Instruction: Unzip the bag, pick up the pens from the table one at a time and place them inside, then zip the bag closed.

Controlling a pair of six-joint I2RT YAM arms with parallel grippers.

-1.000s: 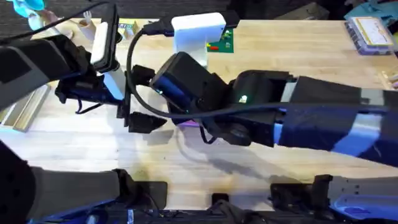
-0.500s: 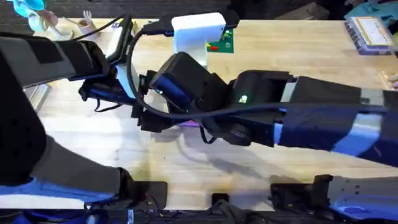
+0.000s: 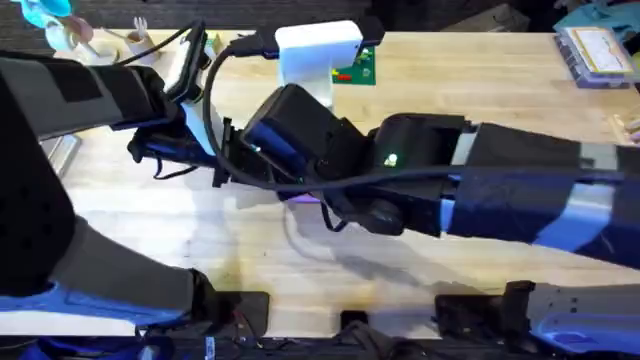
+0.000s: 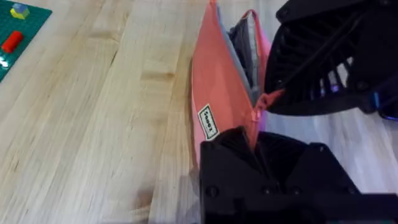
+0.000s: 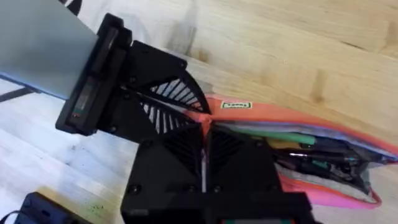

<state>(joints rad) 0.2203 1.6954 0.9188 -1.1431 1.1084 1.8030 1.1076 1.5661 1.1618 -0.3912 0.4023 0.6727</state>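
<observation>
Pink fabric marks the bag, which lies on the light wooden table at the centre of the left wrist view, its long zipper parted so that the grey-purple lining gapes. In the overhead view the bag is almost wholly hidden beneath the two arms that meet at centre left of the frame.

Inside the opening, in the right wrist view, the pens are seen lying lengthwise, a light green one uppermost and darker ones below it. No pen is seen lying loose on the visible wood.

The left gripper is closed on one end of the bag, at the bottom centre of its own view, where the zipper line meets the black fingers. The right gripper is pressed narrow over the bag's edge; whether the zipper pull is pinched cannot be told.

The unzipping and loading are judged done. The zipping shut is judged to be what remains, as the mouth stands open.
</observation>
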